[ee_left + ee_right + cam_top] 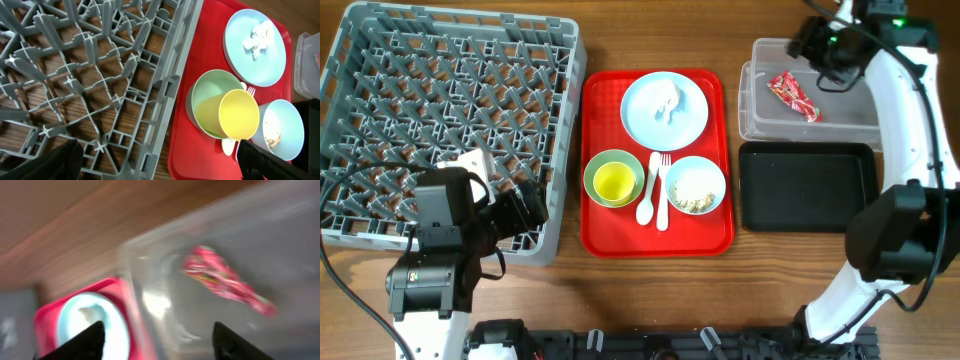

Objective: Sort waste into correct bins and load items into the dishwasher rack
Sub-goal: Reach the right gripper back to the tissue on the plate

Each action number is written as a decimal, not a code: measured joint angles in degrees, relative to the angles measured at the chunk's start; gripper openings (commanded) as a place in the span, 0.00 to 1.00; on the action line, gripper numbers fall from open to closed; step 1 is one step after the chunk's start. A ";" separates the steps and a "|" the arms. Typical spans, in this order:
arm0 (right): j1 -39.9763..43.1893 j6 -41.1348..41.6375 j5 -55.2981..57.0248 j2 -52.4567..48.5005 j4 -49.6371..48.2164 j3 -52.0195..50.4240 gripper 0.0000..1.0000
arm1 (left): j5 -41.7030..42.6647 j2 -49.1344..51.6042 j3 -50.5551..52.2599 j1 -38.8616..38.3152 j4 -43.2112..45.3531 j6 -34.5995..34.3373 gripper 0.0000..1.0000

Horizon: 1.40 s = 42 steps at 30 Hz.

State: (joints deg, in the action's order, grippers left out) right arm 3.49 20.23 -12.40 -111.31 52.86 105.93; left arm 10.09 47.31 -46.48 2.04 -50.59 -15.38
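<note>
The red snack wrapper (pixel 793 95) lies in the clear tub (pixel 760 120), also in the blurred right wrist view (pixel 225 277). My right gripper (pixel 817 45) is open and empty above the tub's far edge. On the red tray sit the pale plate (pixel 664 110) with the white crumpled scrap (pixel 667 100), the green bowl (pixel 600 172) holding the yellow cup (pixel 614 181), the blue bowl (pixel 696 185) with crumbs, the white spoon (pixel 646 205) and fork (pixel 662 195). My left gripper (pixel 520 205) is open and empty over the grey rack's (pixel 440 120) front right corner.
The black tray (pixel 808 187) lies below the tub at the right. The flat red tray (pixel 605 235) sits between the rack and the bins. The right arm's white links run down the table's right edge.
</note>
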 measured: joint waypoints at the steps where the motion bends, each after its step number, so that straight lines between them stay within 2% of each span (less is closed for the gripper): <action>1: -1.62 -2.40 -1.31 0.04 -0.70 0.00 0.84 | 0.00 0.00 0.00 0.00 0.00 0.00 1.00; 5: -10.69 -5.81 -1.95 0.04 -3.61 0.00 0.93 | 0.00 0.00 0.00 0.00 -0.02 0.00 1.00; 10: -20.92 -7.58 4.09 -0.79 -7.48 0.00 0.98 | 0.00 0.00 0.00 0.00 0.00 0.00 1.00; 14: -25.70 -5.60 9.53 -4.70 -9.14 0.00 0.98 | 0.00 0.00 0.00 0.00 0.00 0.00 1.00; 23: -28.04 1.66 13.77 -16.46 -10.99 0.00 0.99 | 0.00 0.00 0.00 0.00 0.00 0.00 1.00; 29: -28.04 4.96 13.90 -20.94 -12.02 0.00 0.93 | 0.00 0.00 0.00 0.00 0.00 0.00 1.00; 32: -28.04 5.70 13.53 -22.21 -12.39 0.00 0.80 | 0.00 0.00 0.00 0.00 0.00 0.00 1.00; 34: -28.04 6.08 13.51 -22.43 -12.52 0.00 0.54 | 0.00 0.00 0.00 0.00 0.00 0.00 1.00; 40: -28.04 6.73 13.31 -22.49 -11.19 0.00 0.22 | 0.00 0.00 0.00 0.00 0.00 0.00 1.00; 42: -28.04 6.97 13.29 -22.49 -9.73 0.00 0.15 | 0.00 0.00 0.00 0.00 0.00 0.00 1.00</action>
State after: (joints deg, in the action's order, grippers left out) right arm -24.56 27.20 0.89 -133.80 43.13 105.93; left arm 10.09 47.31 -46.48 2.04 -50.59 -15.38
